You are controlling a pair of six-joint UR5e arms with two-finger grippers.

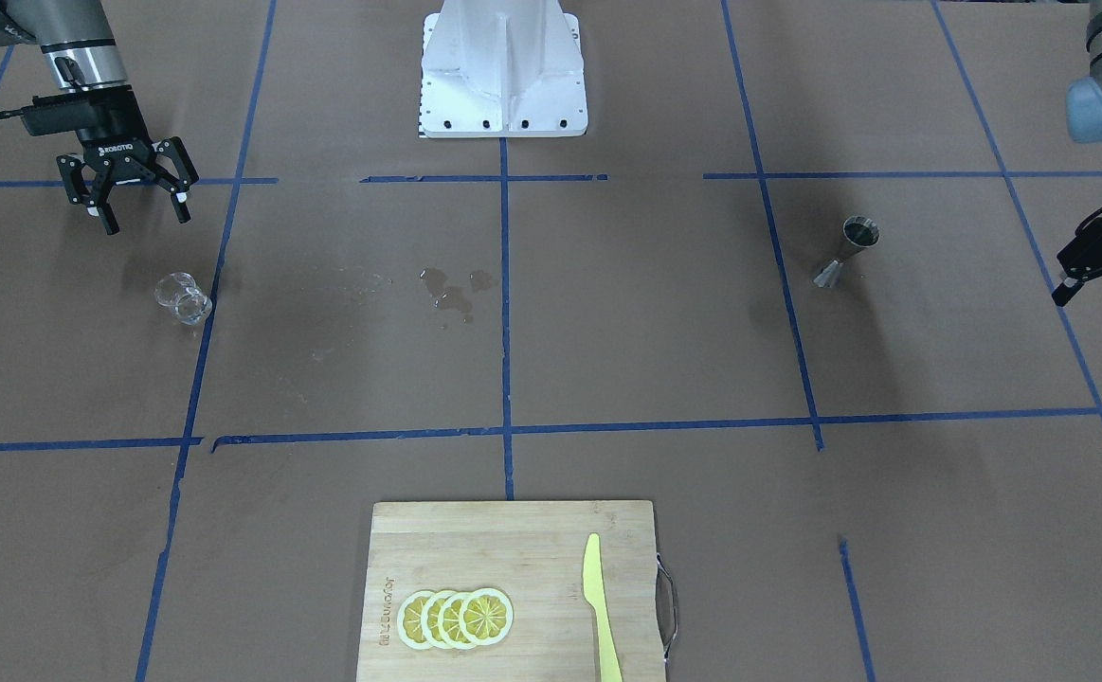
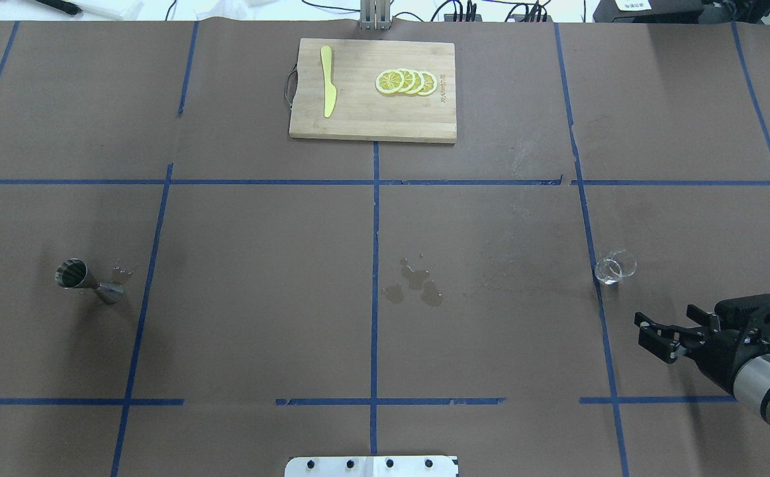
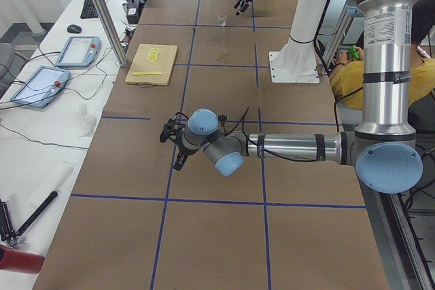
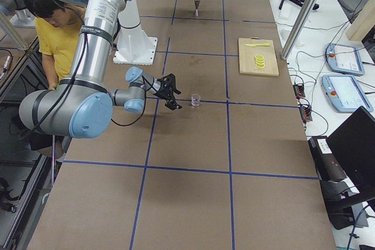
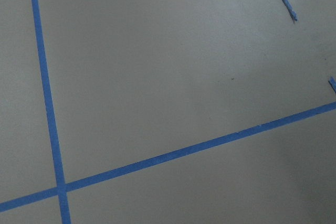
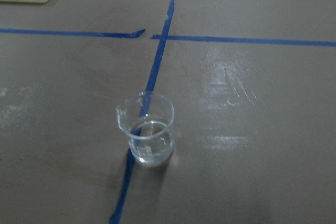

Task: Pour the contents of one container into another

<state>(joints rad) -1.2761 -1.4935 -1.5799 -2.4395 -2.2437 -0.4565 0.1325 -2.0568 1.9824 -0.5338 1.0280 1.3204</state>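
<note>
Brown paper covers my table [image 2: 259, 298], marked into large squares by blue tape [image 2: 375, 232]. At the far edge lies a wooden cutting board [image 2: 371, 122] carrying a row of overlapping lemon slices [image 2: 406, 81] and a yellow knife [image 2: 327, 83]. A small puddle [image 2: 414, 285] glistens near the middle of the table. Beyond the table's far edge is a white bench with tablets [image 3: 41, 83] and cables, and a person in a yellow shirt [image 4: 53, 33] sits behind my base. On my right side, the clear glass cup [image 2: 615, 267] stands upright on a tape line with a little clear liquid at its bottom. My right gripper [image 2: 646, 334] hangs low just beside it on my side, wrist slanting downward, empty, fingers spread wide and aimed toward the cup without touching it. On my left side, the steel jigger [image 2: 87, 280] stands upright with a few wet spots beside it. My left gripper [image 1: 1100, 303] hovers well apart from it, farther out to my left, also empty with fingers spread; its wrist camera sees only paper and tape.
</note>
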